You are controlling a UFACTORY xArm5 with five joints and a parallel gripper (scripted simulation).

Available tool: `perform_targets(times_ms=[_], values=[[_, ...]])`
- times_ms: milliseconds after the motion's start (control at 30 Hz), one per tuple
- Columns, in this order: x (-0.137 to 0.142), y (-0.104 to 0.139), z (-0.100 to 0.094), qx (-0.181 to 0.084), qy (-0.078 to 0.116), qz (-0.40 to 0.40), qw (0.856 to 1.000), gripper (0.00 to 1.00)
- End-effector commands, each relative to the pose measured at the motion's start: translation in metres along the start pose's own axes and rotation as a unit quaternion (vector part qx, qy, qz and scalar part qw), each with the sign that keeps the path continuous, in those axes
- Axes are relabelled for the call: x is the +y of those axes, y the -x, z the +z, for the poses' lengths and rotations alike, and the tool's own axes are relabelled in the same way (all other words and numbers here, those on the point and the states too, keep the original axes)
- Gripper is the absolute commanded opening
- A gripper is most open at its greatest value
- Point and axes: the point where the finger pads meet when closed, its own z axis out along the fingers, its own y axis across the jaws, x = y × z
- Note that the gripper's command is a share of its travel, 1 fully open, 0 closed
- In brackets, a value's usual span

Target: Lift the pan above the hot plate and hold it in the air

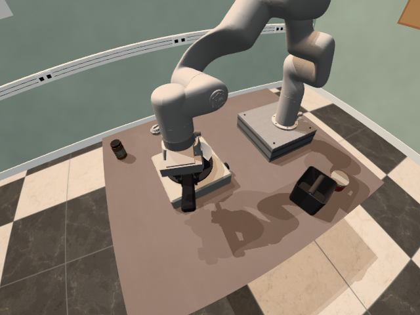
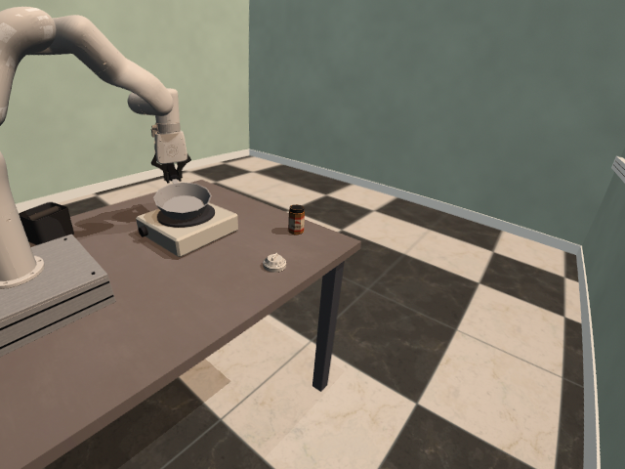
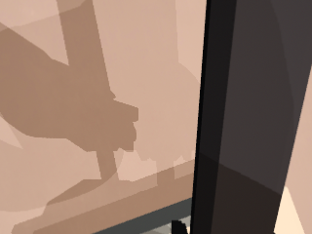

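The pan (image 2: 182, 200) is grey with a dark handle (image 1: 187, 195). It hangs a little above the black burner ring of the white hot plate (image 2: 188, 228), tilted. My gripper (image 2: 171, 172) is shut on the pan's handle at the far side of the pan. In the top view the wrist (image 1: 181, 159) covers most of the pan, and the handle sticks out toward the table's front. In the wrist view the dark handle (image 3: 244, 117) fills the right side, over the table top.
A brown jar (image 2: 296, 219) and a small white round object (image 2: 274, 262) stand on the table beside the hot plate. A black box (image 1: 312, 194) and a red cup (image 1: 339, 180) sit near the arm's base block (image 1: 275, 134).
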Motion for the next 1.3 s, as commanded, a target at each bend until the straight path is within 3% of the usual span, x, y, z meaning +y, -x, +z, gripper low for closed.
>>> perform_targets(times_ms=[0, 1267], values=[[0.001, -0.001, -0.008, 0.002, 0.002, 0.000, 1.000, 0.00], [0.000, -0.001, -0.069, 0.002, 0.002, 0.000, 1.000, 0.00]])
